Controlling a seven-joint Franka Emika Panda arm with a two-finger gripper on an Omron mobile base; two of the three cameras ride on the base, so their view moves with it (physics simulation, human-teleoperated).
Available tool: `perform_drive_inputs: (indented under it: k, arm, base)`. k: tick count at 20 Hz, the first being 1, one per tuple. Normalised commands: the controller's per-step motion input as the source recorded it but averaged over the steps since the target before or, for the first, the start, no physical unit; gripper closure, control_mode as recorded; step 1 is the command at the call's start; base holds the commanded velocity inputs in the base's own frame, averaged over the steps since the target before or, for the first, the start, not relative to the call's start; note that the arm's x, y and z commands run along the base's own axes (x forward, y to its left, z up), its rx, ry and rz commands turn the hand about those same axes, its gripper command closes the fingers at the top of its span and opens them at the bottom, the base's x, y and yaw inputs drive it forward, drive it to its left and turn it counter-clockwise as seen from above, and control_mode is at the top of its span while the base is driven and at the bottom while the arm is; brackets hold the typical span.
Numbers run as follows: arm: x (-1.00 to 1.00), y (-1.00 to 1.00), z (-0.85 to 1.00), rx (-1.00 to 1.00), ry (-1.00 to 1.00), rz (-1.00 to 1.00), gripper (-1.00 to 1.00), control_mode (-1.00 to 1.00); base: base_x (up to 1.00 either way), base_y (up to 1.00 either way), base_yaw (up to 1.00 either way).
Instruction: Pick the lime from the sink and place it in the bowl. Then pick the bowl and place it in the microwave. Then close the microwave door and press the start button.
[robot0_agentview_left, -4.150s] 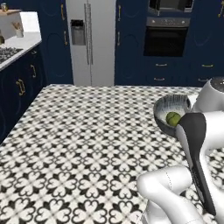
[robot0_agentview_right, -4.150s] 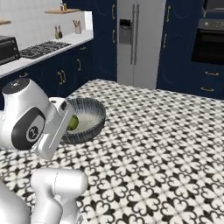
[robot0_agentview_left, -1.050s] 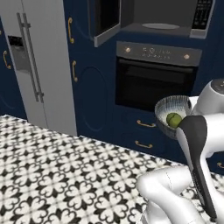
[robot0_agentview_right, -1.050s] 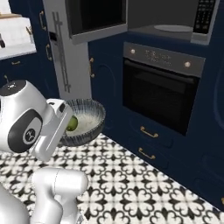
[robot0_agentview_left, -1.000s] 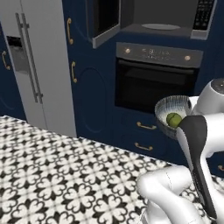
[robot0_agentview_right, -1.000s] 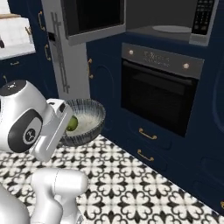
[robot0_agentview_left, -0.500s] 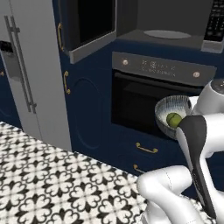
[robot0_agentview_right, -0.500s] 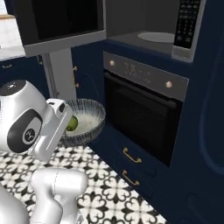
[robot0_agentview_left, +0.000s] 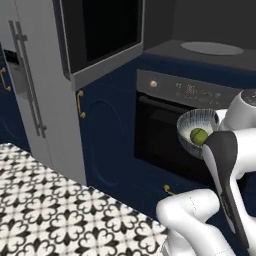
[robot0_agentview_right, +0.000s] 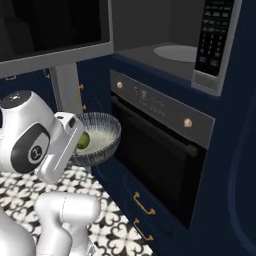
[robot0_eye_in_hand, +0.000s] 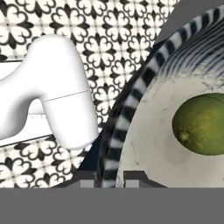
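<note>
My gripper (robot0_eye_in_hand: 110, 178) is shut on the rim of the striped gray-blue bowl (robot0_eye_in_hand: 127, 109), one finger on each side of the rim. The yellow-green lime (robot0_eye_in_hand: 201, 124) lies inside the bowl. From the base, the bowl (robot0_agentview_left: 189, 121) with the lime (robot0_agentview_left: 198, 135) hangs in the air in front of the oven, held level at the end of the arm. The bowl (robot0_agentview_right: 106, 134) and lime (robot0_agentview_right: 83, 140) sit below and left of the microwave (robot0_agentview_right: 175, 52). The microwave door (robot0_agentview_left: 105, 35) stands swung open to the left, showing the cavity and round turntable (robot0_agentview_left: 212, 48). The sink is out of view.
A black oven (robot0_agentview_right: 155, 150) with brass knobs and a handle bar sits under the microwave, close ahead. Navy cabinet drawers with brass handles (robot0_agentview_right: 144, 205) lie below it. A grey fridge (robot0_agentview_left: 35, 85) stands to the left. Patterned floor tiles (robot0_agentview_left: 45, 210) spread below.
The whole picture has shifted: the base has driven closer to the oven and microwave, which loom larger. The bowl with the lime stays gripped in the same place relative to the arm.
</note>
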Motion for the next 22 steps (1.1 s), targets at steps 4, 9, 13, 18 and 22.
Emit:
perform_drive_inputs:
  k: [4,9,13,18,22]
  arm:
    - [0.00,0.00,0.00,0.00,0.00,0.00,1.00,1.00]
    - [0.00,0.00,0.00,0.00,0.00,0.00,1.00,1.00]
    - [0.00,0.00,0.00,0.00,0.00,0.00,1.00,1.00]
    - [0.00,0.00,0.00,0.00,0.00,0.00,1.00,1.00]
    - [0.00,0.00,0.00,0.00,0.00,0.00,1.00,1.00]
  base:
    - [0.62,0.00,0.15]
    - [0.76,-0.17,0.21]
    - [0.66,-0.25,0.06]
    - [0.36,-0.47,0.05]
    - [-0.14,-0.08,-0.06]
